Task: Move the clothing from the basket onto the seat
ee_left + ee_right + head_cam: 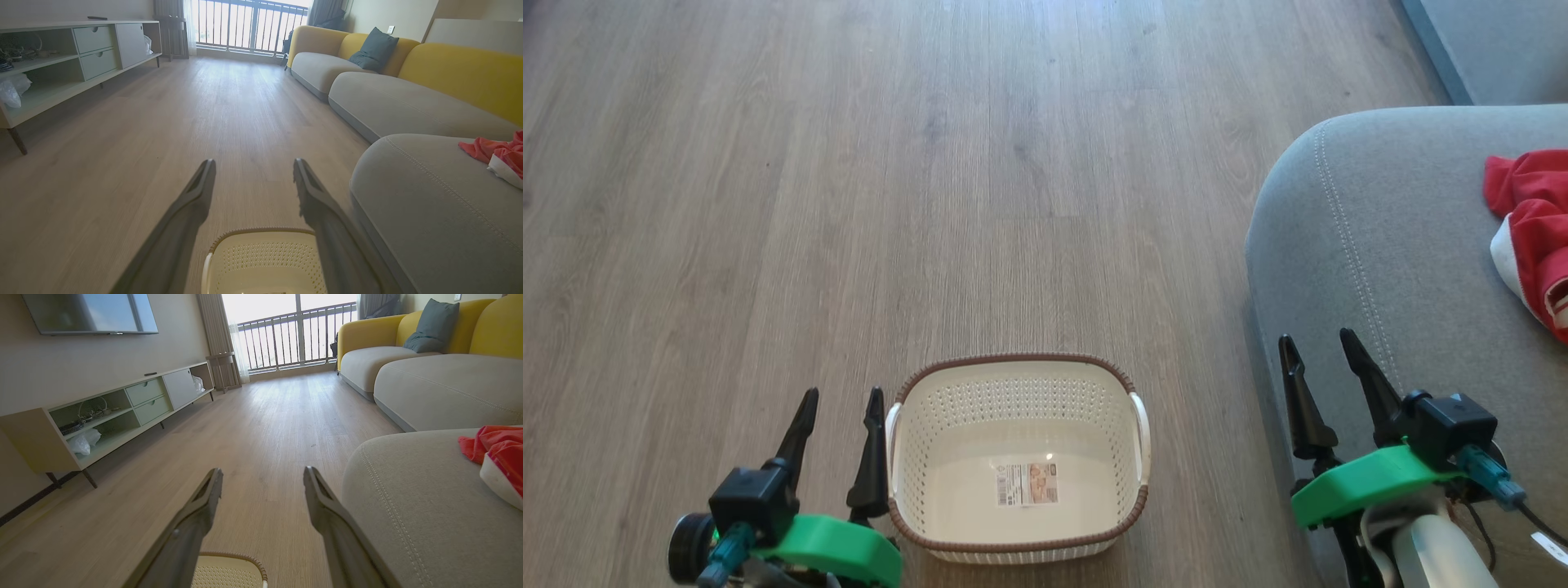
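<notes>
The clothing (1535, 229) is lying on the seat (1380, 269), well apart from the basket (1013, 358) on the floor (931, 204). The head view is showing the basket's label (1027, 483), while the wrist views are revealing a cabinet (122, 412). The left gripper (843, 392) and right gripper (1316, 336) are hovering with fingers spread, grasping nothing.

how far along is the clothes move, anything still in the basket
Done, it seems: the basket holds only its label sticker, and the red clothing with white trim lies on the grey seat. In hand: nothing; the left pincer and right pincer both stand open and empty. Left: nothing visible to move, though the clothing runs off the picture's edge.
</notes>
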Controlling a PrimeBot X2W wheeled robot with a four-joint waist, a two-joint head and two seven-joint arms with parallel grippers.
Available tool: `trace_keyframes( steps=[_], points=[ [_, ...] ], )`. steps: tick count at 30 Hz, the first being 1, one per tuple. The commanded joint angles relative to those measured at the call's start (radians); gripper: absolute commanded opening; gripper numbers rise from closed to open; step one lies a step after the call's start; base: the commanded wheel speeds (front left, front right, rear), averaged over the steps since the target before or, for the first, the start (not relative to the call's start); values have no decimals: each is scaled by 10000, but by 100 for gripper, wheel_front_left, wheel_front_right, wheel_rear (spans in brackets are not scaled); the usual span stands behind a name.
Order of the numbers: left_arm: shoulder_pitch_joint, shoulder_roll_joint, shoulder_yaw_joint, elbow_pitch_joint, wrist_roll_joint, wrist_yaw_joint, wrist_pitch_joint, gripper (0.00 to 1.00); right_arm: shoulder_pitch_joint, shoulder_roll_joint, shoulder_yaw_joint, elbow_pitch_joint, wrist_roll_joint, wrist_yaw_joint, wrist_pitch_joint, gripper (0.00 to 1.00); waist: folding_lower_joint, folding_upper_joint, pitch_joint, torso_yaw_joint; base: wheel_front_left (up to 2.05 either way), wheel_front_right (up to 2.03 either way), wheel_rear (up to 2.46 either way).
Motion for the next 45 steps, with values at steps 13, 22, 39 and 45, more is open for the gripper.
trace_keyframes(
  steps=[13, 22, 39, 45],
  points=[
    [52, 0, -26, 394, -377, -92, 27, 0, 49, 3, 31, 297, 140, 0, 22, 0, 0, -1, 22, 13, 0, 0, 0],
    [-92, 62, 110, 487, -1443, -199, 247, 0, 0, -38, -48, 288, 1196, 0, 258, 0, 0, -1, 27, 3, 0, 0, 0],
    [-414, 154, 397, 762, -3608, -469, 707, 0, -101, -92, -224, 269, 3346, -1, 752, 0, 0, -1, 36, -16, 0, 0, 0],
    [-507, 175, 499, 818, -4284, -551, 859, 0, -131, -103, -288, 260, 4019, -1, 914, 0, 0, -1, 40, -22, 0, 0, 0]
  ],
)
